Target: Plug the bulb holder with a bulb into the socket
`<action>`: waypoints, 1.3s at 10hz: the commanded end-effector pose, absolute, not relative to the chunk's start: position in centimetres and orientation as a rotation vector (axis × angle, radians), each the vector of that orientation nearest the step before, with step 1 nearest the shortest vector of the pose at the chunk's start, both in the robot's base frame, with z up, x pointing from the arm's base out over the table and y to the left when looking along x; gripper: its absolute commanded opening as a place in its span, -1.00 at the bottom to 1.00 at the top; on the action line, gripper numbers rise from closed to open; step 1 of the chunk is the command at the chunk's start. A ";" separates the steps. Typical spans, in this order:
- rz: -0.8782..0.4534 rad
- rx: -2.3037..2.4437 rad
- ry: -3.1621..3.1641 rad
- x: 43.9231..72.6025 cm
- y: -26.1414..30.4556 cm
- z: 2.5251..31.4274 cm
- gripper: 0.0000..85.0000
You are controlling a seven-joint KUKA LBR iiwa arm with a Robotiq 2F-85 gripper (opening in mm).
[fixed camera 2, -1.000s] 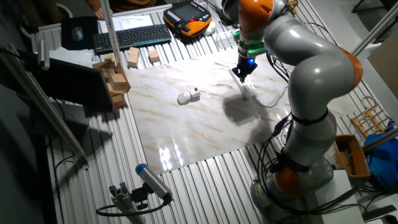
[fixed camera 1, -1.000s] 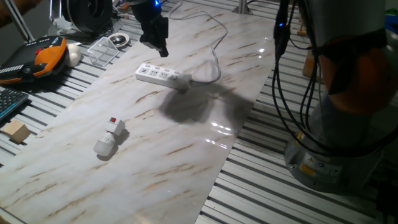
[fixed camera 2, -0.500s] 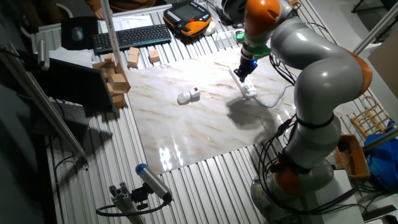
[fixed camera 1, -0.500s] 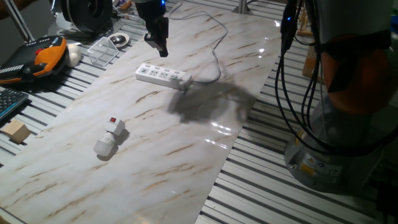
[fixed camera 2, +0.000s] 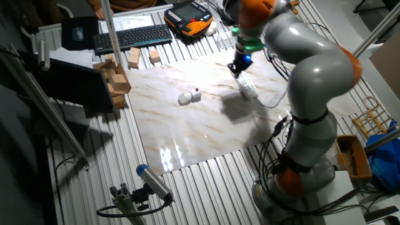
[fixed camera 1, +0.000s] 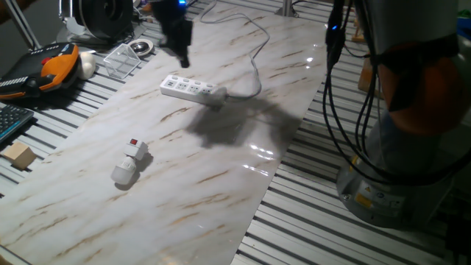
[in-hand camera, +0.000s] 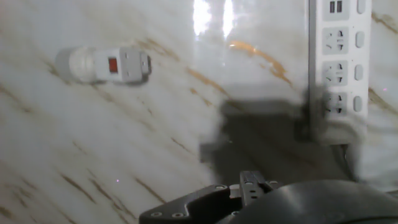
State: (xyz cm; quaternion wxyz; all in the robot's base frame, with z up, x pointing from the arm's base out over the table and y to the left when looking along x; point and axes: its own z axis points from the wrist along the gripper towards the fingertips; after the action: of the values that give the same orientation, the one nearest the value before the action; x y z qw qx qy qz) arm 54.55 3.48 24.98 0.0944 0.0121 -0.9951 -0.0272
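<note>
The bulb holder (fixed camera 1: 135, 152), white with a small red switch, lies on its side on the marble board, with the frosted bulb (fixed camera 1: 121, 174) on its near end. It also shows in the other fixed view (fixed camera 2: 189, 97) and in the hand view (in-hand camera: 124, 65), with the bulb (in-hand camera: 74, 62) to its left. The socket, a white power strip (fixed camera 1: 193, 90) with a cable, lies further back and also shows in the hand view (in-hand camera: 339, 59). My gripper (fixed camera 1: 178, 48) hovers above the strip's far-left end, empty and blurred by motion. Its fingers do not show clearly.
An orange-and-black object (fixed camera 1: 51, 65) with a white ball (fixed camera 1: 87, 65) beside it, a clear plastic box (fixed camera 1: 121, 59) and a keyboard (fixed camera 1: 11, 121) lie left of the board. A wooden block (fixed camera 1: 18, 156) sits at the left edge. The arm's base (fixed camera 1: 412, 147) and cables stand at right.
The gripper swung slightly right, then back left above the power strip's end. The bulb holder and the strip have not moved.
</note>
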 end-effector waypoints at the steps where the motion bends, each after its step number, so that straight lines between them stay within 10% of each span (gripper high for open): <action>1: -0.082 -0.314 -2.933 55.4 6.5 25.3 -1.00; 9: -0.134 -1.111 -2.724 58.0 15.9 21.5 -1.00; 11: -0.158 -1.334 -2.652 57.8 17.3 20.8 -0.20; 13: -0.170 -1.499 -2.591 57.9 18.4 20.3 -0.20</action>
State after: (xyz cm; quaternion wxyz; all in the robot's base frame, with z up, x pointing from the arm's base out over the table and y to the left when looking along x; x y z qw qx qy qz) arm 57.90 17.09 20.20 0.0837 -0.2120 -0.9732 -0.0314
